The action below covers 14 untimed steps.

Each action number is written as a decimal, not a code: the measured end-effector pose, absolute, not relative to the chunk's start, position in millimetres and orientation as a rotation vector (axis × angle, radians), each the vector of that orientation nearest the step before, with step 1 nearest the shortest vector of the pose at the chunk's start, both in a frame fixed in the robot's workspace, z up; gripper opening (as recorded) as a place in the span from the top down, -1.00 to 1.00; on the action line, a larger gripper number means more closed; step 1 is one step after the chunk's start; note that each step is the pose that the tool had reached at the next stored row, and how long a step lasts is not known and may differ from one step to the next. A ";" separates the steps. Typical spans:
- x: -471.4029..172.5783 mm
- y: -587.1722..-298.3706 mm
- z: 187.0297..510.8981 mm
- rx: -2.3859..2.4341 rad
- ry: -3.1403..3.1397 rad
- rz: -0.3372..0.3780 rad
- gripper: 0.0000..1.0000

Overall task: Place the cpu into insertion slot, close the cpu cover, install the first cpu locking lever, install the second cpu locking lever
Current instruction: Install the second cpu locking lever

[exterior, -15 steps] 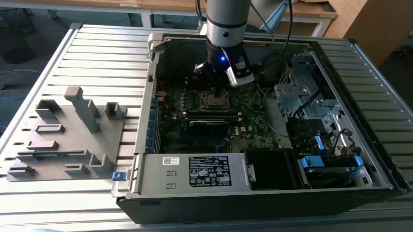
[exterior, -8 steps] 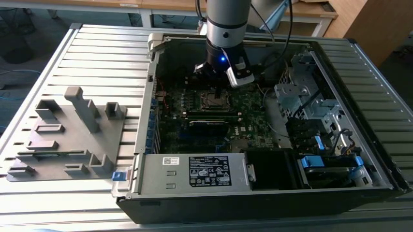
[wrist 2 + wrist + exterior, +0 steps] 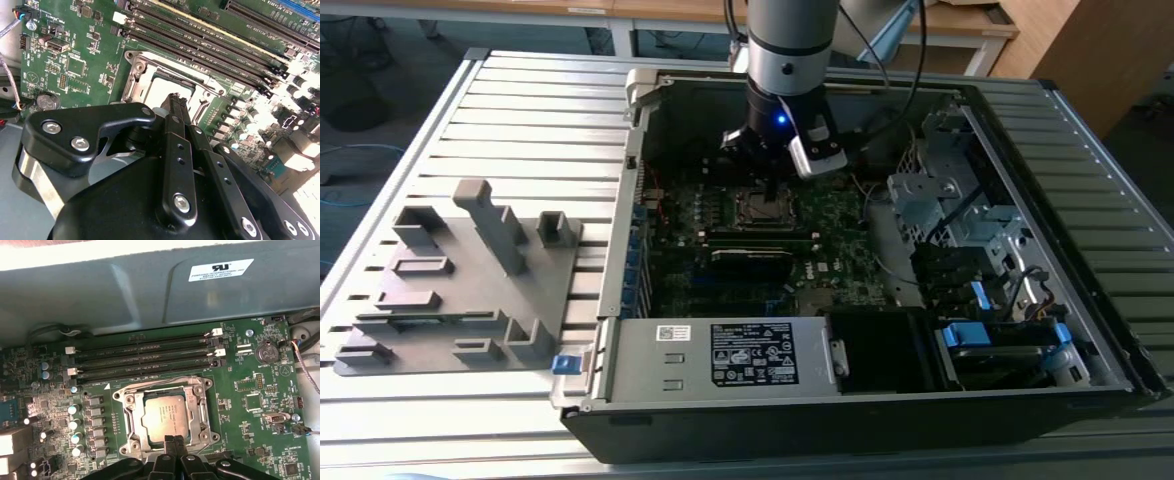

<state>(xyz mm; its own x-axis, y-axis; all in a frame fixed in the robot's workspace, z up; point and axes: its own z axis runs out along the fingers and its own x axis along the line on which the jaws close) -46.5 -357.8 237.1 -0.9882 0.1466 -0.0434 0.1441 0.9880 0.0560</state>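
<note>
1. While the arm hangs inside the computer case, its gripper sits pinched together, holding nothing.
2. Just beyond its fingertips, the cpu lies in the insertion slot under the closed cpu cover.

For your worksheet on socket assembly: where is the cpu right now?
The cpu lies in the insertion slot on the green board, framed by the cpu cover, beside the long memory slots; the gripper sits at its edge.

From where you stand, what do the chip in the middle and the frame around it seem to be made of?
The cpu top looks like dull silver-grey metal, matte with a soft sheen. The cpu cover framing it seems thin stamped steel, brighter and more reflective. The board beneath looks like glossy green laminate.
</note>
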 end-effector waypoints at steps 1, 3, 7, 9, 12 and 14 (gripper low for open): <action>-46.5 -357.8 238.2 0.226 3.085 0.081 0.79; -46.5 -357.8 240.2 0.226 3.085 0.081 0.79; -46.5 -357.8 241.7 0.226 3.085 0.082 0.79; -46.5 -358.3 241.9 0.225 3.085 0.081 0.79; -46.5 -360.5 241.8 0.226 3.085 0.081 0.79; -46.5 -362.6 241.8 0.226 3.085 0.081 0.79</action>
<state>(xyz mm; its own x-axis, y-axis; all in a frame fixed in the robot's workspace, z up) -46.5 -362.6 241.8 -0.9882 0.1466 -0.0433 0.1441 0.9880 0.0559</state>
